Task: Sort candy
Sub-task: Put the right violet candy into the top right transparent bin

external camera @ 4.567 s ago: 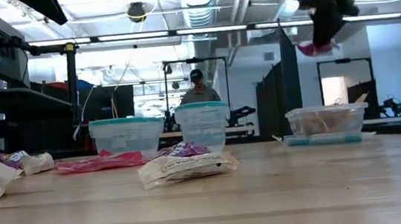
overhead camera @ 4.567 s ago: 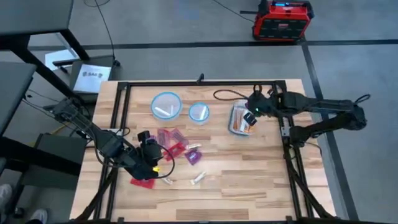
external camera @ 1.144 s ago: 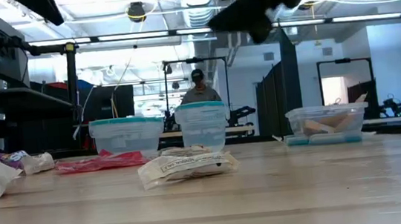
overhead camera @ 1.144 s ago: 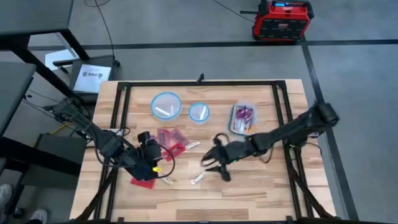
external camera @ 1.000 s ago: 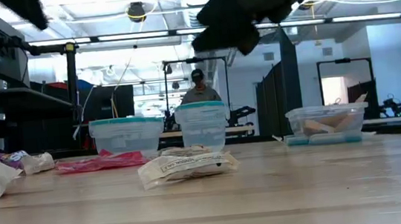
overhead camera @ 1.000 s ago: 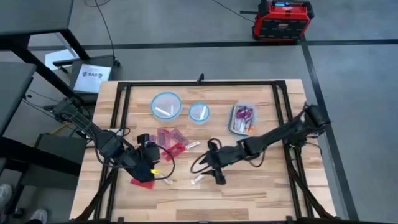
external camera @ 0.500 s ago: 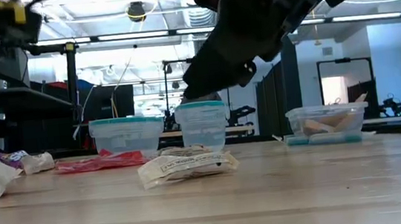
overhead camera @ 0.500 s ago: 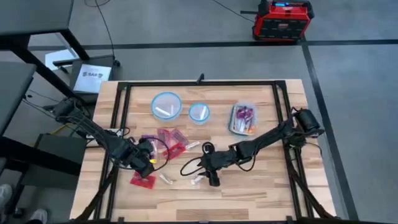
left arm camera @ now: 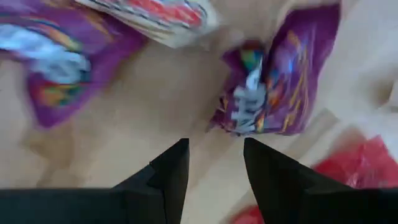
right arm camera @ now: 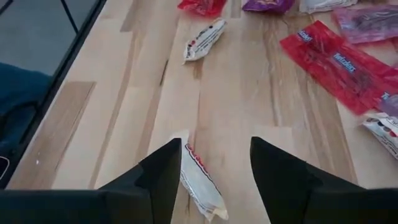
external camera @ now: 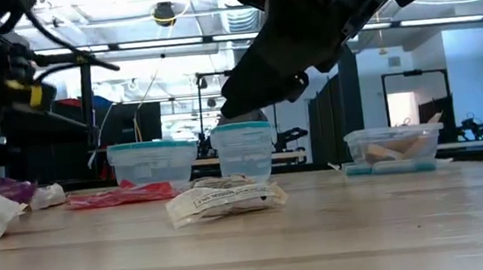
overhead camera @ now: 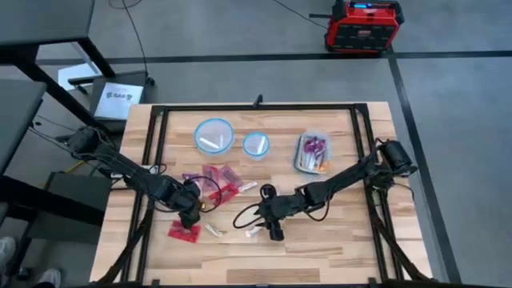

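We see the wooden table [overhead camera: 320, 240] with both arms stretched over its near half. The rectangular container [overhead camera: 311, 153] holds purple and orange packets; the larger round container [overhead camera: 214, 134] holds white sticks. The right gripper [right arm camera: 211, 165] hangs low with fingers spread, a white stick candy [right arm camera: 200, 185] lying between them on the wood (untouched, as far as we can tell). The left gripper [left arm camera: 214, 163], fingers parted and holding nothing, hovers just short of a purple packet [left arm camera: 273, 87]. Red packets [overhead camera: 219, 178] lie nearby.
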Available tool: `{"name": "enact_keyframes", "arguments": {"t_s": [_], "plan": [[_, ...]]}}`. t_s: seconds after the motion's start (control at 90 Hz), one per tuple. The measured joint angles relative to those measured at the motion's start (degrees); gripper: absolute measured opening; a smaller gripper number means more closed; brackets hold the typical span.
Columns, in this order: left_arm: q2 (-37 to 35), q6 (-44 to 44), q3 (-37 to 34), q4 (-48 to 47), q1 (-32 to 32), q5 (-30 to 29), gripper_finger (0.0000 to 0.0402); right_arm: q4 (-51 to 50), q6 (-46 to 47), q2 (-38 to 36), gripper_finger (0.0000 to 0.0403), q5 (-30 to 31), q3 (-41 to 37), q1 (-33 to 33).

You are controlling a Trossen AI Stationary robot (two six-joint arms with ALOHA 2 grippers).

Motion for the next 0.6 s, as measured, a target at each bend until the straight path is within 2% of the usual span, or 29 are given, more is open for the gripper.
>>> {"name": "enact_keyframes", "arguments": {"t_s": [0.189,0.389,0.6], "plan": [[-0.1,0.1,-1.4,3.7,0.8,-0.1,0.0139,-0.1,0.0,0.0,0.0175,0.0,0.0,0.0],[-0.1,6.6,3.2,4.2,-0.1,-0.3,0.0139,-0.6,-0.2,0.0,0.0175,0.0,0.0,-0.1],[0.0,8.8,6.7,2.2,1.1,-3.7,0.0139,-0.8,-0.4,0.0,0.0175,0.0,0.0,-0.3]]}}
